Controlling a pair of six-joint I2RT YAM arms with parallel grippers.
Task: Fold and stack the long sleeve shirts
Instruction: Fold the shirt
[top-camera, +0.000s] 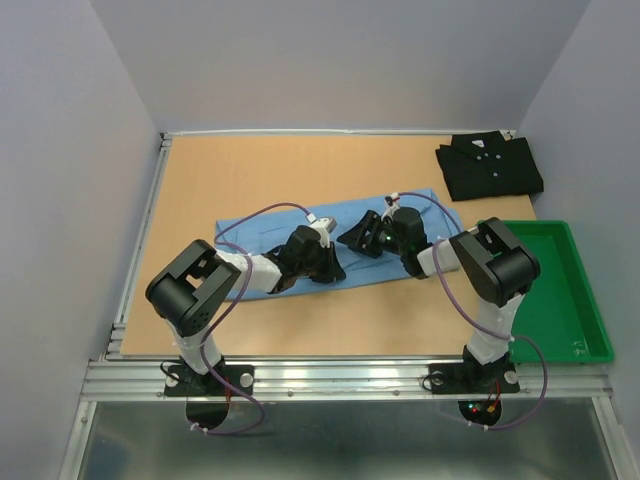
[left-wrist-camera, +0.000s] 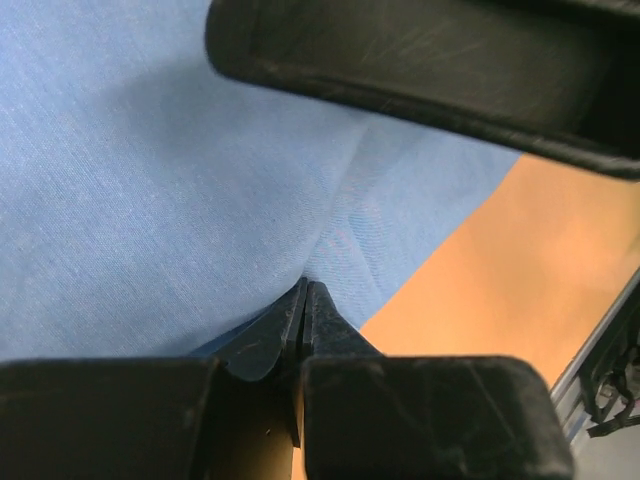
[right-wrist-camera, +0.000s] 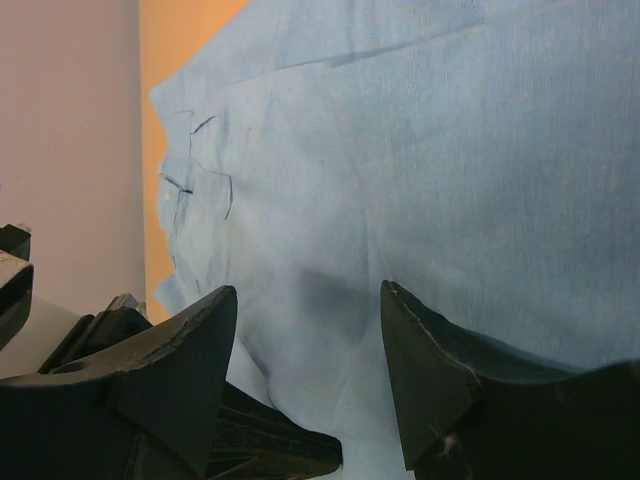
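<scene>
The left gripper (left-wrist-camera: 305, 292) was pinched shut on a pucker of the blue shirt (left-wrist-camera: 150, 200), just inside the cloth's edge, with bare table (left-wrist-camera: 500, 270) beside its fingertips. Close beside it, the right gripper (right-wrist-camera: 307, 290) hung over the same shirt, jaws apart and empty. Of two shirts, the black shirt (top-camera: 490, 166) lay folded well beyond the right gripper. One green tray (top-camera: 590, 330) sat to that gripper's right.

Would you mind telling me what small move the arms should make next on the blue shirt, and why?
Probably close the right gripper on the cloth. It stands open over the light blue shirt, while the left gripper is shut on a pinch of that shirt near its edge. Both grips seem needed before lifting a fold.
</scene>
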